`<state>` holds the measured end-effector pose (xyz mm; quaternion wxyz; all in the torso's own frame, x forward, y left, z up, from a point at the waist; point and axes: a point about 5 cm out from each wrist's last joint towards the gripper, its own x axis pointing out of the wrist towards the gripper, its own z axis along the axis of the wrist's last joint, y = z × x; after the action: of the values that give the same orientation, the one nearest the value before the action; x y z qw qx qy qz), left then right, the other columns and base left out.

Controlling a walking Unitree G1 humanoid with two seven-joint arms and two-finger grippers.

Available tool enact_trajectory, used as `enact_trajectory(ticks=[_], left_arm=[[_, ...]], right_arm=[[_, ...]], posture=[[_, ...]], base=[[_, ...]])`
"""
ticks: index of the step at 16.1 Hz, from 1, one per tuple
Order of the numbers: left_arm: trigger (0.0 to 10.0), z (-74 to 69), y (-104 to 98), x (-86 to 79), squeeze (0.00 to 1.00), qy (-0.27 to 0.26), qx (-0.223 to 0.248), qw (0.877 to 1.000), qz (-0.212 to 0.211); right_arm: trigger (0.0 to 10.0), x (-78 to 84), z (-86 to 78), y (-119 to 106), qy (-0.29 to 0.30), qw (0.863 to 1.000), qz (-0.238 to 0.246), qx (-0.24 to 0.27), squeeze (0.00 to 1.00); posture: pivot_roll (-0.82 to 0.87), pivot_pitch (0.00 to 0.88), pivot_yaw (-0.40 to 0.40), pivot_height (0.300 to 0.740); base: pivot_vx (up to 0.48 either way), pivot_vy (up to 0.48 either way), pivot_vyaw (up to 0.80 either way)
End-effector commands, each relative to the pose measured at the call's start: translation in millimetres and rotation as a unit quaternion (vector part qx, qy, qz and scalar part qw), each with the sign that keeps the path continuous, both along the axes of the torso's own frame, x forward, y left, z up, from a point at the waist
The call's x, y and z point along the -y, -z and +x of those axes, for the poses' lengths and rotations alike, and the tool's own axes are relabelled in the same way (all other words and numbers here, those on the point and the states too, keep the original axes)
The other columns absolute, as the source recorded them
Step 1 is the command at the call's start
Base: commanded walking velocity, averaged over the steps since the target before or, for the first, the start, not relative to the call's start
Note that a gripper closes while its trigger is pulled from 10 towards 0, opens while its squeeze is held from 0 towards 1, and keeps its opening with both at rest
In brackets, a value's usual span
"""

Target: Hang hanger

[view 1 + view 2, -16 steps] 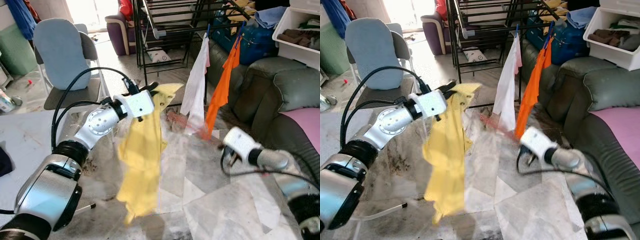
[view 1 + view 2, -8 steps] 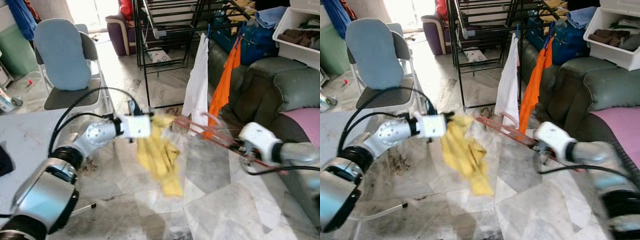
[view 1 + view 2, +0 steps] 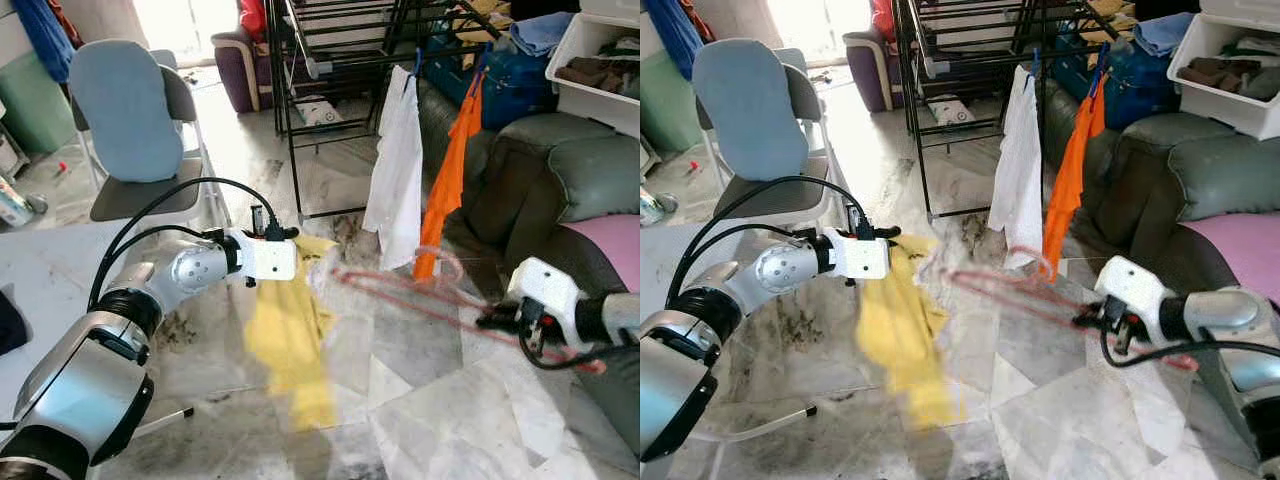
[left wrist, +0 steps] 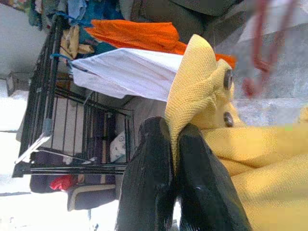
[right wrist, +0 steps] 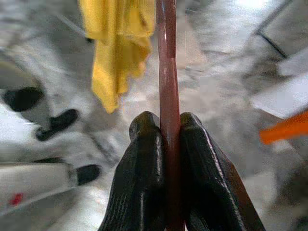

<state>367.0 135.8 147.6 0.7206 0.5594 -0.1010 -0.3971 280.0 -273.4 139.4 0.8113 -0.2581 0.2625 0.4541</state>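
Observation:
A red hanger [image 3: 420,300], blurred by motion, reaches from my right gripper [image 3: 497,319] toward the yellow cloth [image 3: 290,340]. The right wrist view has the black fingers [image 5: 144,163] shut on the hanger's red bar [image 5: 166,72]. My left gripper [image 3: 298,243] is shut on the top of the yellow cloth, which hangs down over the marble floor. In the left wrist view the two fingers [image 4: 149,183] pinch a yellow fold [image 4: 197,82]. The black drying rack [image 3: 330,60] stands beyond, with a white garment [image 3: 398,170] and an orange one [image 3: 450,170] hanging from it.
A folding chair with a blue cushion [image 3: 125,120] stands at the left. A green sofa [image 3: 560,170] runs along the right, with a white bin of clothes [image 3: 600,70] on it. A purple seat [image 3: 245,65] sits behind the rack.
My right gripper has swung out to the right, drawing the red hanger with it. My left gripper has come down, and the yellow cloth swings below it.

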Motion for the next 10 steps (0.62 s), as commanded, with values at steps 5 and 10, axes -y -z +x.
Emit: enact_trajectory(ticks=[5,10], left_arm=[[10.0,5.5,-37.1,14.3,0.0,0.021,0.105,0.99,-0.092],[10.0,1.0,-55.1,30.6,0.0,0.063,0.158,0.974,-0.15]], right_arm=[[10.0,-22.6,-3.3,1.7,-0.038,0.997,0.057,-0.029,0.0],[10.0,-32.3,13.1,10.9,0.009,0.998,0.066,0.005,0.0]], posture=[[-0.13,0.0,0.074,0.74],[-0.12,0.0,0.076,0.74]], base=[[0.0,0.0,0.0],[0.0,0.0,0.0]])
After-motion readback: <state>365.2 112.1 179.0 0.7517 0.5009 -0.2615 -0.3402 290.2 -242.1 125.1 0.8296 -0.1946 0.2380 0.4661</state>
